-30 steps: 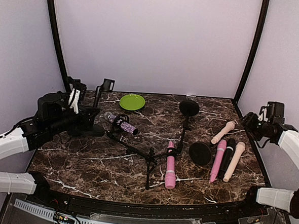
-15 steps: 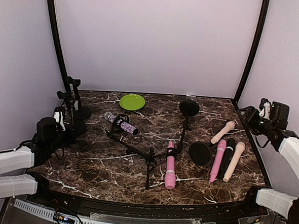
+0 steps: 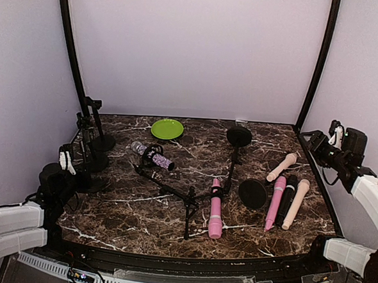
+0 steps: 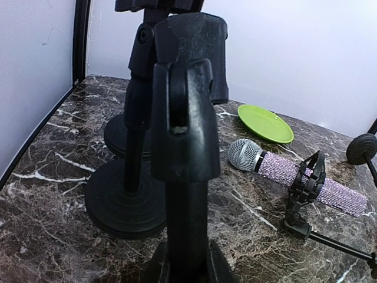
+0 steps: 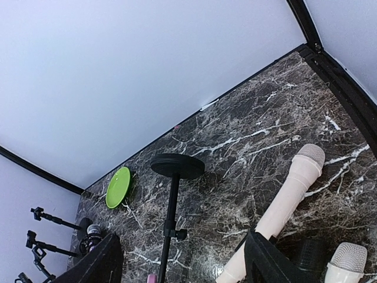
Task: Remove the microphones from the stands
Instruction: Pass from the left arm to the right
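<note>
A sparkly purple microphone (image 3: 153, 155) lies in the clip of a fallen black tripod stand (image 3: 173, 193) left of centre; the left wrist view shows it (image 4: 294, 174) off to the right. My left gripper (image 3: 68, 167) is at the far left, its jaws closed around the post of an upright black stand (image 4: 182, 147), well apart from the microphone. My right gripper (image 3: 318, 144) hovers open and empty above the far right corner, its fingers (image 5: 100, 265) spread wide.
Two more black stands (image 3: 102, 141) stand at the far left. A green plate (image 3: 167, 128) lies at the back. A pink microphone (image 3: 216, 208) lies mid-table beside a stand with a round base (image 3: 239, 137). Several microphones (image 3: 287, 199) lie at the right.
My left arm has drawn back to the left and nearer the front edge, carrying the black stand to the two other stands. My right gripper has shifted slightly back.
</note>
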Controlling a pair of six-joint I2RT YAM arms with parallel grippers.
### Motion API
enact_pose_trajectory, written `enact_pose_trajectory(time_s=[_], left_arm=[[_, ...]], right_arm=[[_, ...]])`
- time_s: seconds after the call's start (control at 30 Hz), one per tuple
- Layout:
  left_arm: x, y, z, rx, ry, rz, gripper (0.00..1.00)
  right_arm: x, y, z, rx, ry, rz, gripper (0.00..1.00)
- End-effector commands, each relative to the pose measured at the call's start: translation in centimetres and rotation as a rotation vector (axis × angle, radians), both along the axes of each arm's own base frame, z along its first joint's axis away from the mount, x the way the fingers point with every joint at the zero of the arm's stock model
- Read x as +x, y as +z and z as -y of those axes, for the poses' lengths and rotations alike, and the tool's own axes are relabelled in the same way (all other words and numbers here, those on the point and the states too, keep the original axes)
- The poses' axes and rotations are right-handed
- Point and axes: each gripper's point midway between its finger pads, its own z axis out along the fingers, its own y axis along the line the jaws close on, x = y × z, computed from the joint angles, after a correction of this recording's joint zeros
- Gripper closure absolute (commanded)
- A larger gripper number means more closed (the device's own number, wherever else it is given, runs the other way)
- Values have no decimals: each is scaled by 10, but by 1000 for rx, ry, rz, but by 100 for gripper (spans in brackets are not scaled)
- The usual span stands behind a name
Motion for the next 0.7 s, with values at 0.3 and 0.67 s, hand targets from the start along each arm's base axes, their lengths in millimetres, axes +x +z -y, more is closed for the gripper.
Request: enact_pose_trajectory(time_s=[0.3, 0.67], left_arm=[[-14, 81, 76, 33, -475, 261, 100], [-43, 138, 124, -72, -768, 316, 100]], right_arm=[[-7, 74, -152, -79, 498, 273, 14], [-37, 118, -367, -73, 989, 408, 26]])
